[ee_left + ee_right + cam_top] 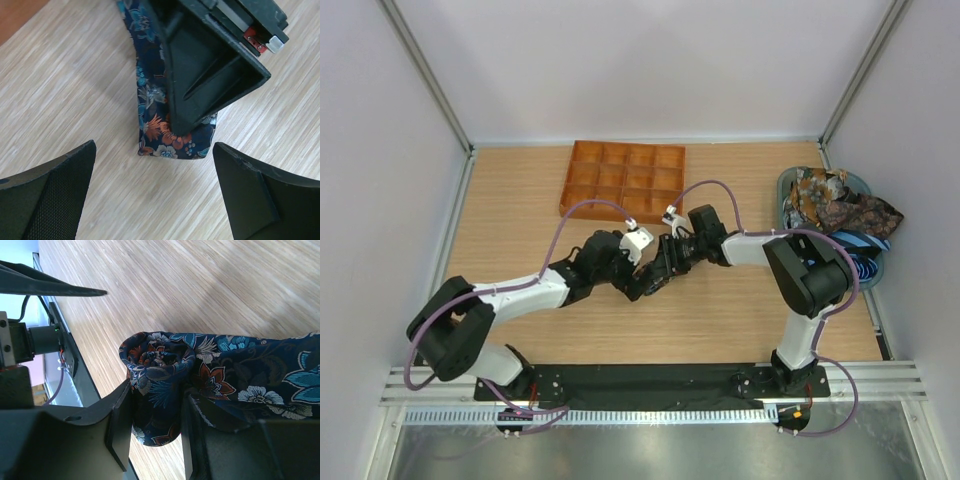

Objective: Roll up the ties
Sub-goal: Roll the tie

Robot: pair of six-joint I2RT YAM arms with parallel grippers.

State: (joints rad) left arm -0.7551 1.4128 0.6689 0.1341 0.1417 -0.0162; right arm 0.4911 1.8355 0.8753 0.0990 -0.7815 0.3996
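A dark blue floral tie [150, 95] lies on the wooden table, its folded end toward my left wrist camera. My right gripper [156, 396] is shut on the rolled-up end of this tie [155, 360]; the unrolled length [250, 370] runs off to the right. The jaws press on both sides of the roll. One right finger [200, 80] rests on the tie in the left wrist view. My left gripper [154, 150] hovers open just short of the tie's end, holding nothing. Both grippers meet mid-table [655, 268].
A teal basket [788, 184] at the right edge holds a heap of more ties [835, 205], with a blue striped one [865, 245] hanging over its near side. An orange gridded tray [623, 180] sits at the back, behind the grippers.
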